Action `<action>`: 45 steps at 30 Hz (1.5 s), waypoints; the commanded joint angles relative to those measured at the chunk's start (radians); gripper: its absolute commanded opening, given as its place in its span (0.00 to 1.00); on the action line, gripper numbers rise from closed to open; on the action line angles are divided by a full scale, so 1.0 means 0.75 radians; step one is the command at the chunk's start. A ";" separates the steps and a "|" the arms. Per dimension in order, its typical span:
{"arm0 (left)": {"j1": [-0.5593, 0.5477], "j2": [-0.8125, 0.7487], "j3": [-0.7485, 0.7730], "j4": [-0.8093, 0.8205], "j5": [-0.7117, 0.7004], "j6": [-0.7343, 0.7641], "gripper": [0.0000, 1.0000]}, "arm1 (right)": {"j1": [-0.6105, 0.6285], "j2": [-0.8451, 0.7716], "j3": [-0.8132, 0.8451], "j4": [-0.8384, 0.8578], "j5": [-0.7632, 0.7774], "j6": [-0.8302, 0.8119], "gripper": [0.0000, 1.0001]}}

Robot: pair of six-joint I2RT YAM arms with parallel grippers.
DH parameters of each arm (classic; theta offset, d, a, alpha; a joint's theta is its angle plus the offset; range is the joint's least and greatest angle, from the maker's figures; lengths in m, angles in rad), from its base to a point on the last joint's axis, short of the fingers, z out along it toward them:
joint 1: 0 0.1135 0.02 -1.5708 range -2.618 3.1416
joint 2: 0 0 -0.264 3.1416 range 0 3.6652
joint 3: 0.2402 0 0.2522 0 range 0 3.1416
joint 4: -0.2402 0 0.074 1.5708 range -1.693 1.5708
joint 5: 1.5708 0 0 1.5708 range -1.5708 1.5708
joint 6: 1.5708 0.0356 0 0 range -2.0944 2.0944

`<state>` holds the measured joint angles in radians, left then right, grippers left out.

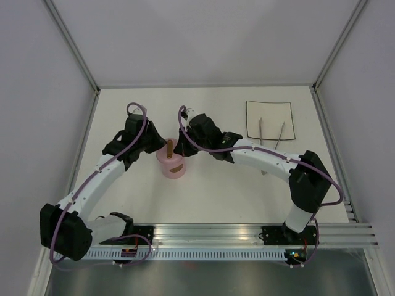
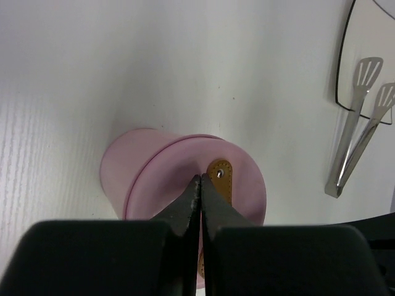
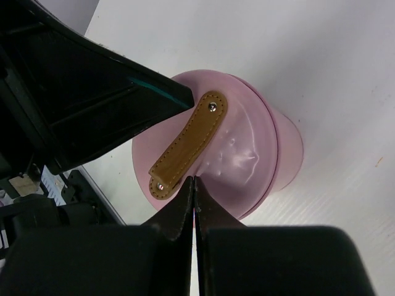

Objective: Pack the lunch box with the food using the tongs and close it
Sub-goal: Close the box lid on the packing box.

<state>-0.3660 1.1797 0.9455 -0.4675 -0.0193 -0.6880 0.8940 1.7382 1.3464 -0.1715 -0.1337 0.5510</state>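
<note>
Right gripper (image 3: 194, 180) over lunch box lid (image 3: 237, 154)

Lunch box (image 2: 123, 176) sits low in centre on the white table (image 2: 154, 61), leaning away in this view, with the pink side wall showing to its left. Lid (image 2: 247, 185) is on and seated, seam line visible round the rim. Brown handle (image 2: 221, 179) lies across the lid, one rivet showing.

Left gripper (image 2: 200, 185): jaws pressed together with no gap, tips on the lid just left of the handle's riveted end.

Tongs (image 2: 353, 145) lie well right of the lunch box, their slotted heads resting on the plate (image 2: 378, 31) and the joined end off it on the table.
</note>
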 commanded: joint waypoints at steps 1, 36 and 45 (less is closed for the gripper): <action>0.001 0.035 -0.121 -0.097 0.018 -0.013 0.02 | 0.017 0.018 -0.083 -0.092 0.064 -0.005 0.01; 0.443 -0.155 0.033 -0.170 0.095 0.050 0.08 | 0.001 0.401 0.632 -0.086 0.117 -0.092 0.15; 0.445 -0.341 0.422 -0.366 -0.089 0.255 0.85 | -0.372 -0.155 0.449 -0.272 0.259 -0.200 0.90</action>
<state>-0.0387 0.9894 1.1717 -0.6571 -0.0166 -0.5854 0.6689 1.8435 1.7252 -0.2920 -0.0959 0.4847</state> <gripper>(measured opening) 0.774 0.813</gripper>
